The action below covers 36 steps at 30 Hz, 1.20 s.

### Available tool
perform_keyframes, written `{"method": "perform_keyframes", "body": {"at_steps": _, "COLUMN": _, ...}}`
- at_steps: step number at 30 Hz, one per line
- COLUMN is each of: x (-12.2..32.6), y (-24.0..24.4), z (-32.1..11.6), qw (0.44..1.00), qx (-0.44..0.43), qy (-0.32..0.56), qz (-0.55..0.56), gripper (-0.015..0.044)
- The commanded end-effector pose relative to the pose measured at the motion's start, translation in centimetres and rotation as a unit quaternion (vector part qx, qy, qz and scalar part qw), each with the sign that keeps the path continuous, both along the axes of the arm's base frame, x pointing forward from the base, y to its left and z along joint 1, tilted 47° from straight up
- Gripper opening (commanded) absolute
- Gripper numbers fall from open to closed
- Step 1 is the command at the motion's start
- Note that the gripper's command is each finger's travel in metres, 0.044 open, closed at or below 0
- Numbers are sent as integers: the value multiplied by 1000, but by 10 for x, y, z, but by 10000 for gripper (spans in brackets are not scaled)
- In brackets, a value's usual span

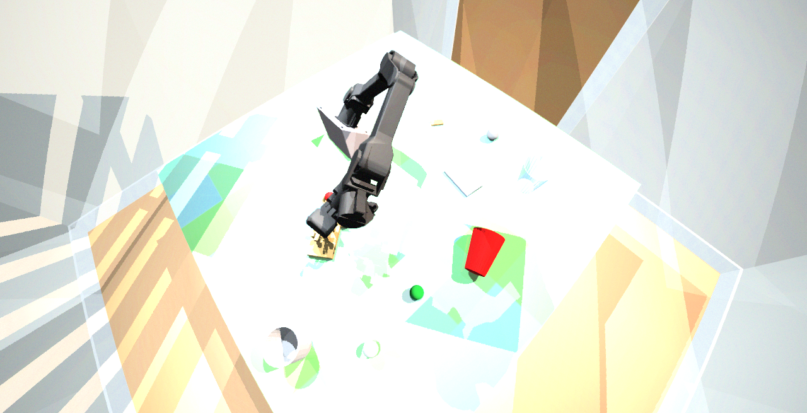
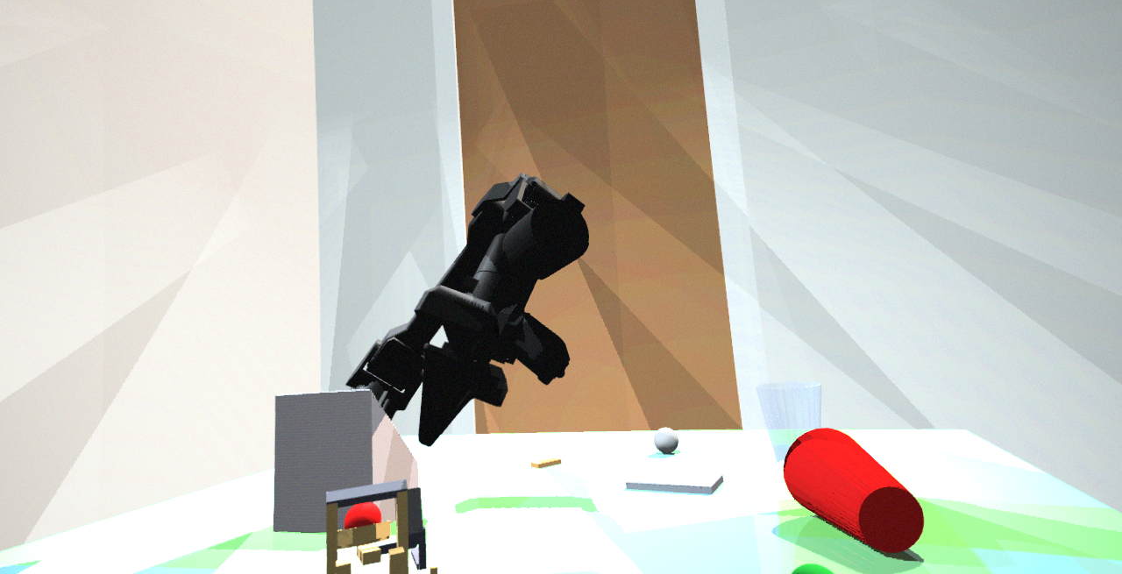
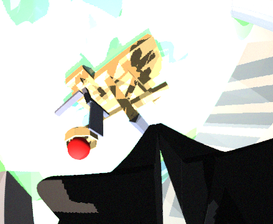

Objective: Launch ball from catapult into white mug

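Observation:
The wooden catapult (image 1: 323, 248) (image 2: 366, 489) (image 3: 153, 56) stands on the table. The red ball (image 1: 328, 196) (image 2: 362, 514) (image 3: 78, 149) rests in the round cup at the end of its arm. The white mug (image 1: 287, 343) stands upright near the table's front left in the top view; its side shows in the top right corner of the wrist view (image 3: 255, 15). My gripper (image 2: 426, 439) (image 3: 155, 129) is shut with nothing between the fingertips. It is above the catapult, tips down; contact cannot be told. In the top view the arm hides the fingertips and part of the catapult.
A grey wedge block (image 1: 347, 140) (image 2: 323, 461) stands behind the catapult. A red cup (image 1: 484, 251) (image 2: 847, 484) lies on its side. A green ball (image 1: 416, 292), white ball (image 1: 370, 348), grey ball (image 1: 492, 135) (image 2: 665, 439), clear glass (image 2: 790, 414) and flat white slab (image 2: 674, 484) are farther off.

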State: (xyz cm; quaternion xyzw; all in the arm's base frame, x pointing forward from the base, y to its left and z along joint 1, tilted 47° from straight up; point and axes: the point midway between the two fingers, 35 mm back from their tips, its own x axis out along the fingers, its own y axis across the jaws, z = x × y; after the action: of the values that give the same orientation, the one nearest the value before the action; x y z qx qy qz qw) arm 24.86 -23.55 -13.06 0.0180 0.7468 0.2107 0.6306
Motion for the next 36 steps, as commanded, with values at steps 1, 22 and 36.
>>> {"method": "perform_keyframes", "body": {"at_steps": 1, "x": -10, "y": 16, "z": 9, "qw": 998, "qx": 18, "qy": 20, "qz": 63, "gripper": 0}}
{"method": "perform_keyframes", "body": {"at_steps": 22, "x": -43, "y": 61, "z": 37, "qw": 960, "qx": 90, "qy": 73, "qz": 254, "gripper": 0}}
{"method": "perform_keyframes", "body": {"at_steps": 36, "x": -37, "y": 78, "z": 21, "qw": 960, "qx": 90, "qy": 72, "qz": 254, "gripper": 0}}
